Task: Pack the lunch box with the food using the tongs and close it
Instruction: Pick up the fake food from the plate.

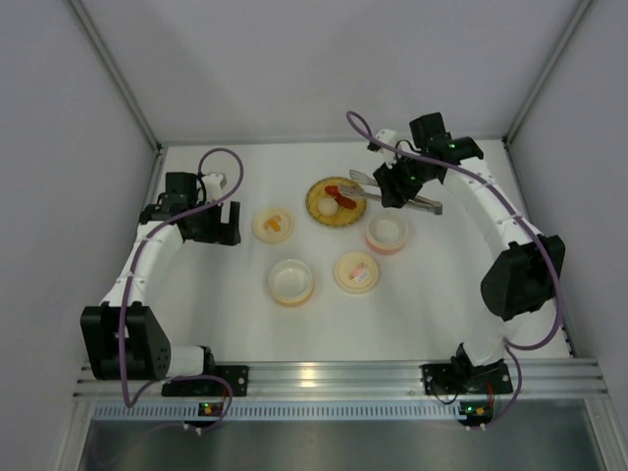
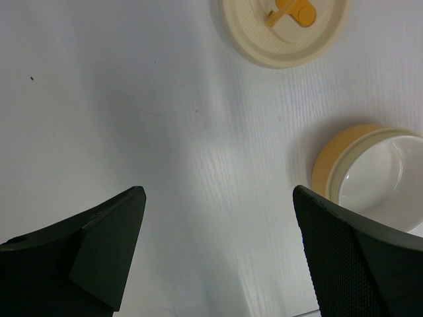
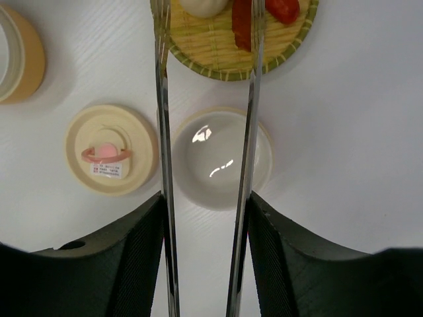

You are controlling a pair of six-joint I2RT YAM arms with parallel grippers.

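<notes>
While the right arm reaches from its base to the back of the table, bent high at the elbow, the right gripper holds the tongs beside the woven plate. The tips of the tongs point at the plate, where the sausage pieces and the white ball lie. Just nearer stands the pink bowl. The left arm is folded at the left side, and the left gripper hangs near the orange-marked lid, well away from the food.

From the left wrist, both black fingers stand spread wide over bare table, nothing between them. The orange-marked lid lies ahead and the orange bowl is to the right.

From the right wrist, the right gripper presses its fingers on the outsides of the tongs. The two silver arms run ahead, apart and nearly parallel, over the pink bowl to the woven plate. The white ball and one of the sausage pieces lie between the tips, unpinched. The pink-marked lid lies left of the tongs.
</notes>
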